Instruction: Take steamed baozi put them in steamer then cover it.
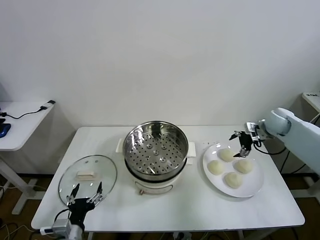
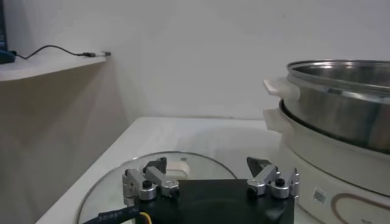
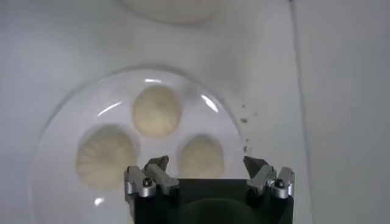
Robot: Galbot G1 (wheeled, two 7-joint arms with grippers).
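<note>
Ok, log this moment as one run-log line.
right gripper: open above baozi on plate | left gripper: open by cover | steamer: empty

No legible text, brand, number or sign in any view.

Steamer [image 2: 341, 122]: a small pale sticker sits on its white base, at about 5 o'clock in the left wrist view; its marks are too small to read. Beside it, a curved outline is printed on the base, with no characters I can make out.

Front of the steamer base in the head view, 6 o'clock of the pot: a small round control, with no marking that can be read.

Lid [image 1: 88, 178], plate [image 1: 252, 189], counter [image 1: 200, 205]: no readable print seen.
</note>
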